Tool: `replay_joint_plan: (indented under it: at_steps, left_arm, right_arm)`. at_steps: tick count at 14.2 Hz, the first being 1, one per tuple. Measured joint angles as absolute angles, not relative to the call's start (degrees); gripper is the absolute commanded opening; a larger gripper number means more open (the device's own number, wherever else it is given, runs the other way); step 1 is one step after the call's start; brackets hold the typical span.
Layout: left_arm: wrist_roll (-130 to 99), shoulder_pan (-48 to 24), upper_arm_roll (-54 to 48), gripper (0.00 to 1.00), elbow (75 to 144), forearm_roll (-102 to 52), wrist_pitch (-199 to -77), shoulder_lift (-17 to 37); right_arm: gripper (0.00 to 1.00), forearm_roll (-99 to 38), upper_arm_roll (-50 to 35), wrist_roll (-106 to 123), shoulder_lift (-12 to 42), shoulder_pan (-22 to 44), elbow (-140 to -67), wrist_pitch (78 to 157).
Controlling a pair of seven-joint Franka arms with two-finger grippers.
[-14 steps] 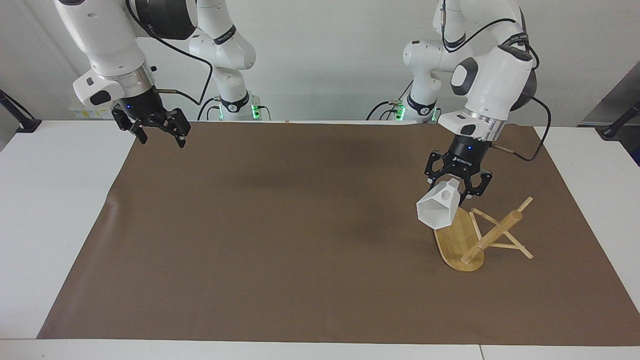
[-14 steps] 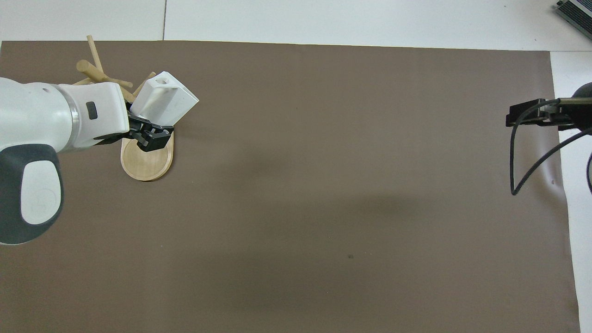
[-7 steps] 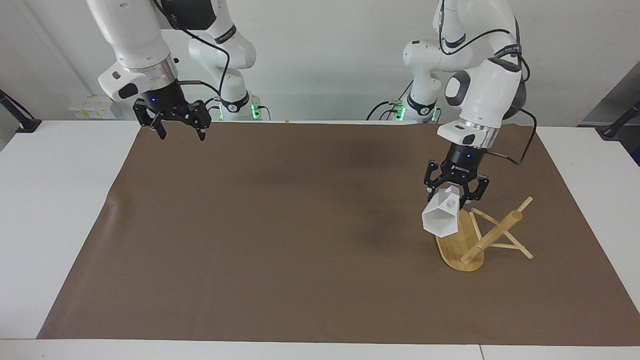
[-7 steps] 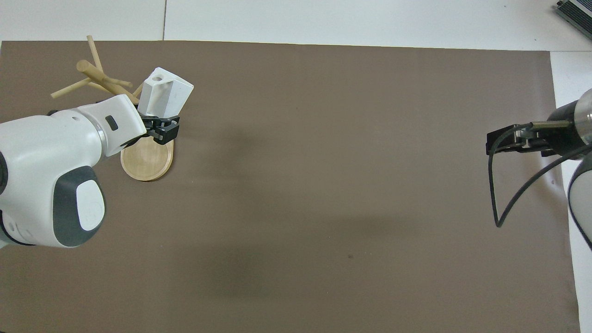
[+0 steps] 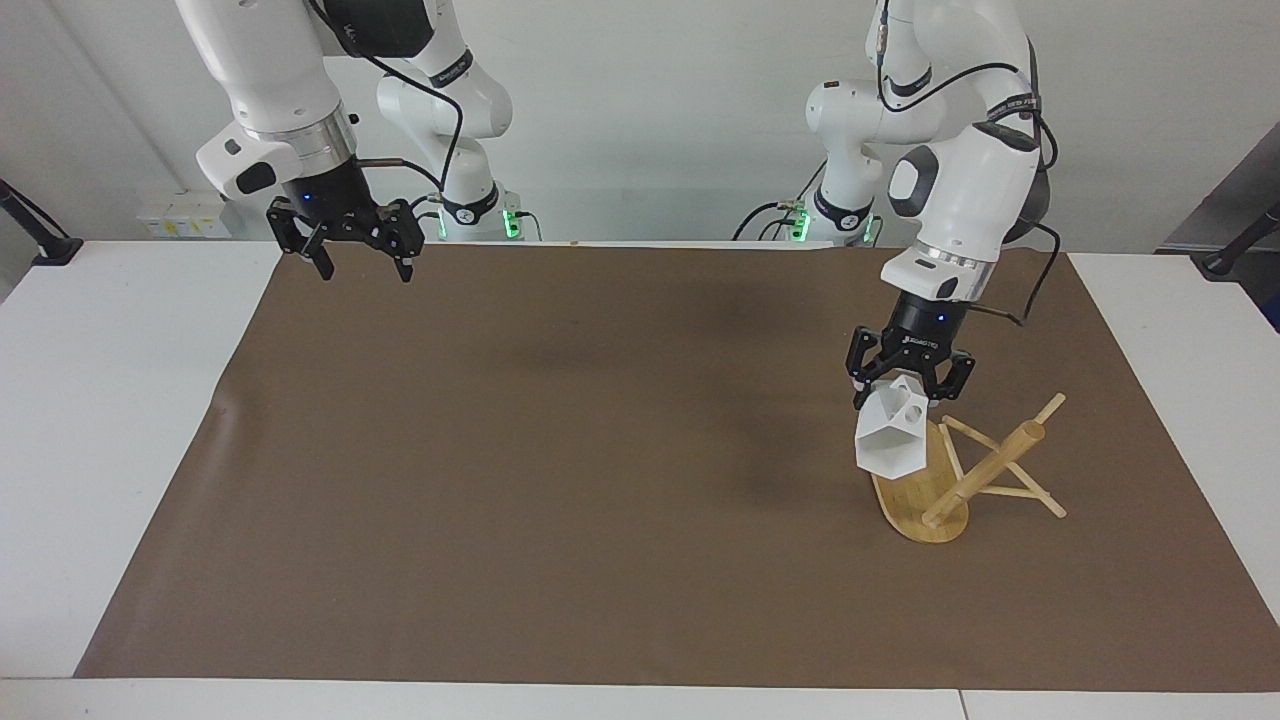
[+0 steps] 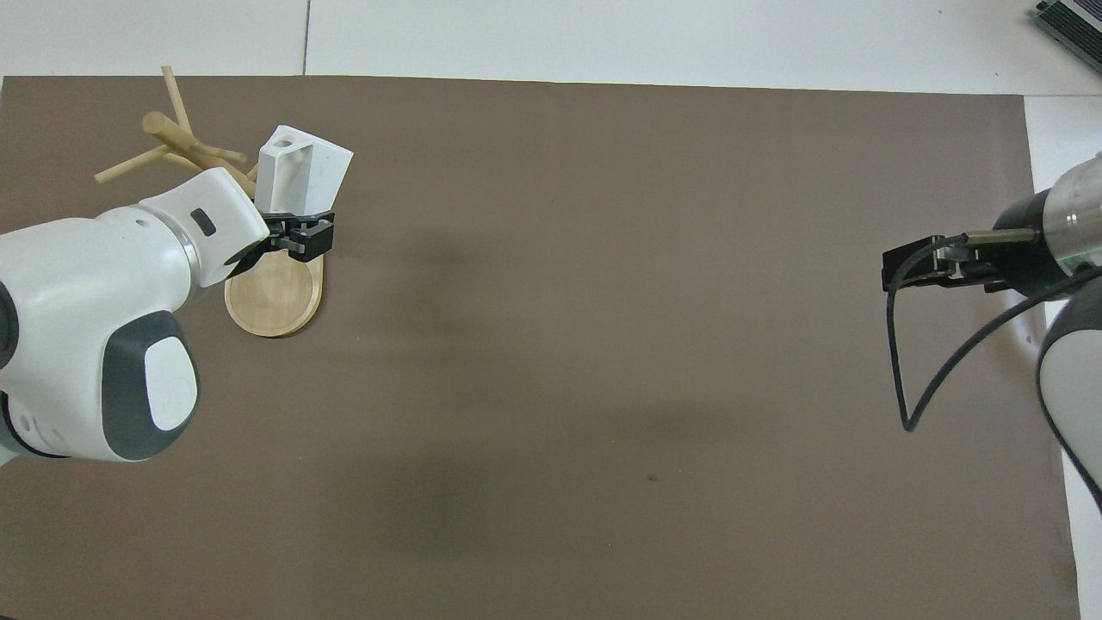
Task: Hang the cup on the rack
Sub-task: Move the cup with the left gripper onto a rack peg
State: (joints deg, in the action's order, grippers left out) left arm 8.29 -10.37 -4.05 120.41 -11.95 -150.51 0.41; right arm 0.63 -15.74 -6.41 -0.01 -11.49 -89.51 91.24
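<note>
Cup [image 5: 889, 440] held clamped in left pincer [image 5: 908, 385], hung over upright rack [image 5: 960, 470]. Right pincer [image 5: 362, 262] kept apart, parked over worktop [image 5: 100, 400] edge.

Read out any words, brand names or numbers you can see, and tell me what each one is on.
Left gripper: small white brand lettering on its black body, too blurred to read.
Left arm's black cable band by the elbow: white lettering, too small to read.
Cup, rack, brown mat, right gripper: no text visible.
</note>
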Motion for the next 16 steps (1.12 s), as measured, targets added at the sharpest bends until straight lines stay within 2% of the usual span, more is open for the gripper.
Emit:
replay_joint_plan:
  at_steps: [5,9,16]
  left_arm:
    - [7.49,-9.71,-3.63,0.0,120.38,-13.03,-151.37,1.33]
    - [7.34,-9.23,-3.46,0.0,120.11,-15.8,-151.39,1.33]
    - [6.91,-7.91,-3.17,0.0,120.05,-22.56,-151.37,1.76]
  right_arm:
    - [1.0,0.62,-14.9,-5.61,0.0,-11.05,-89.55,91.56]
    - [1.0,0.62,-3.8,-3.13,0.05,-4.05,-90.2,94.47]
    - [1.0,0.64,-1.06,-0.4,0.06,-4.6,-90.76,95.89]
